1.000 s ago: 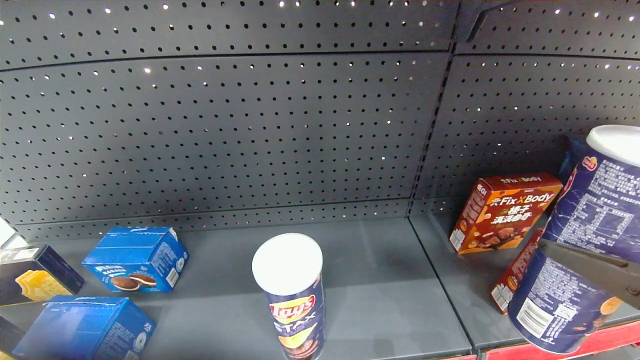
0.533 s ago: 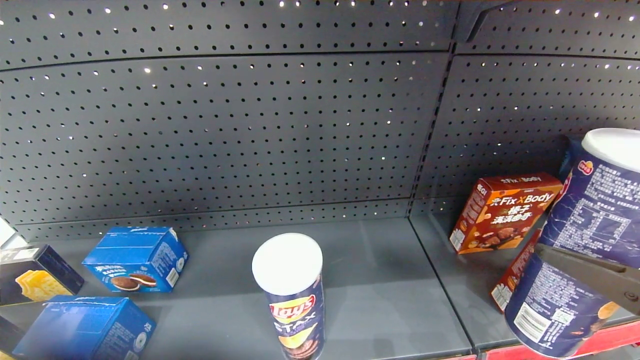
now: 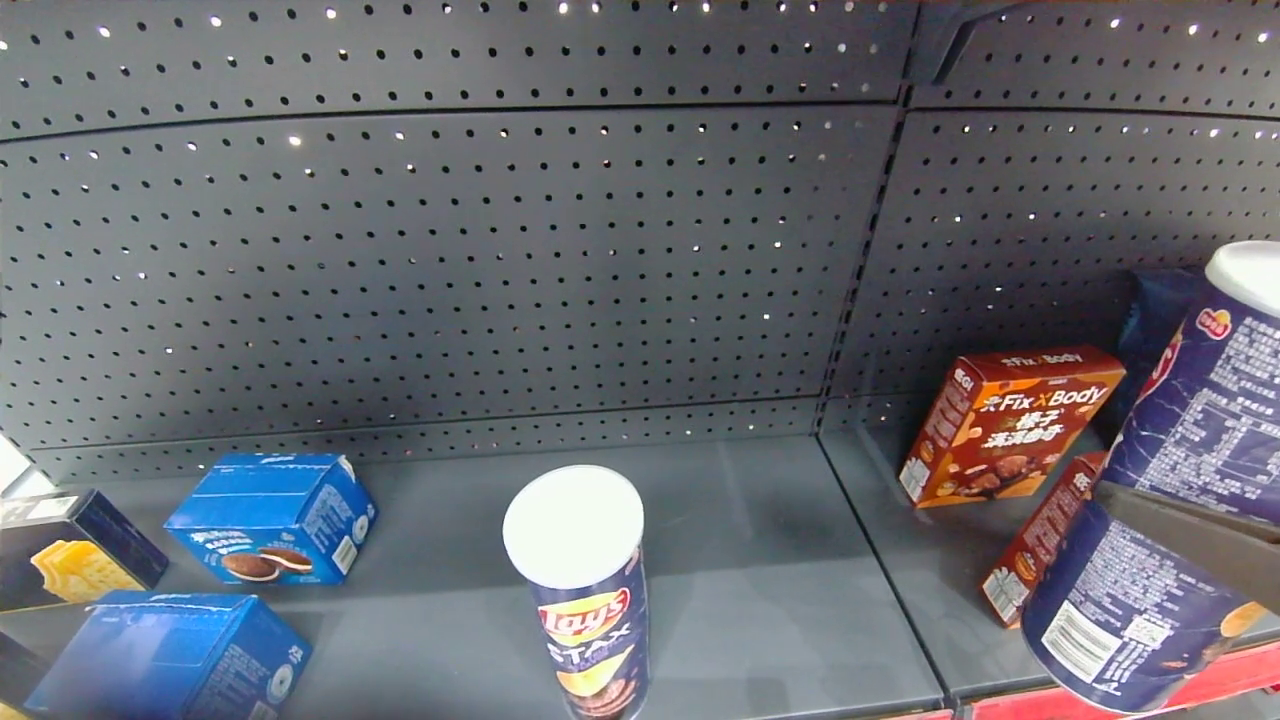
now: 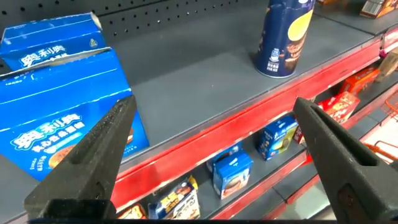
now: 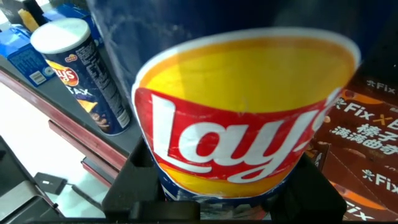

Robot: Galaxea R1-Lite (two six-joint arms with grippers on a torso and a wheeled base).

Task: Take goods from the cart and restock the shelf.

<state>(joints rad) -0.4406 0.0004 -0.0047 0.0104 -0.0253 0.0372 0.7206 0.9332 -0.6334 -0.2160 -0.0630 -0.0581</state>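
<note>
A dark blue chip can (image 3: 1170, 470) with a white lid hangs tilted over the right end of the grey shelf (image 3: 780, 570). My right gripper (image 3: 1195, 535) is shut on its middle; the can (image 5: 242, 124) sits between the black fingers (image 5: 134, 186). A second chip can (image 3: 585, 600) stands upright near the shelf's front middle, also seen as can (image 5: 84, 68) and can (image 4: 283, 34). My left gripper (image 4: 211, 162) is open and holds nothing, low in front of the red shelf edge (image 4: 249, 118), beside a blue cookie box (image 4: 56, 118).
Two blue cookie boxes (image 3: 275, 520) (image 3: 170, 655) and a dark cracker box (image 3: 70, 545) lie at the shelf's left. Two orange-brown boxes (image 3: 1010, 425) (image 3: 1035, 540) stand just behind the held can. A perforated back panel (image 3: 450, 250) closes the rear. Packs fill the lower shelf (image 4: 236, 174).
The held can and my right gripper have shifted a little to the right. The standing can and the boxes have not moved.
</note>
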